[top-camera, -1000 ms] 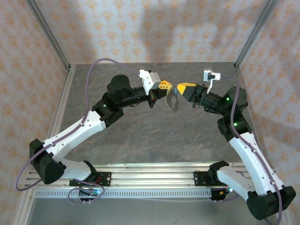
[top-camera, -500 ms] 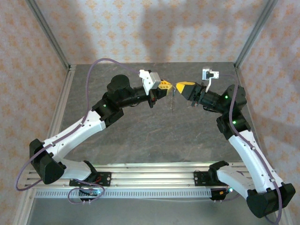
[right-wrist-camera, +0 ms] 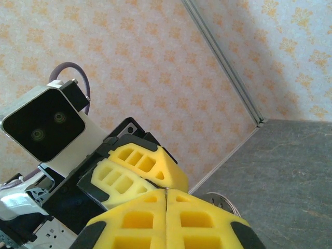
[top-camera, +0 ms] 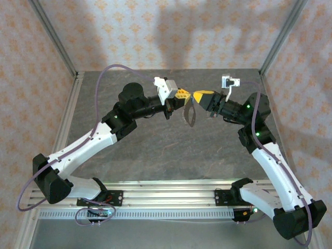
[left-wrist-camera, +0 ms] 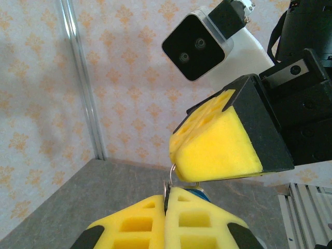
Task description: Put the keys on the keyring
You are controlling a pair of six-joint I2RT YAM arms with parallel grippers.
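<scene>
Grey tabletop; left jaws pinch keyring, right jaws shut; blue key mostly hidden.

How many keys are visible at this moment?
1: a blue-headed key peeks out under the right gripper, just beyond the shut left gripper, in the left wrist view. Others may be hidden behind the pads.
</scene>
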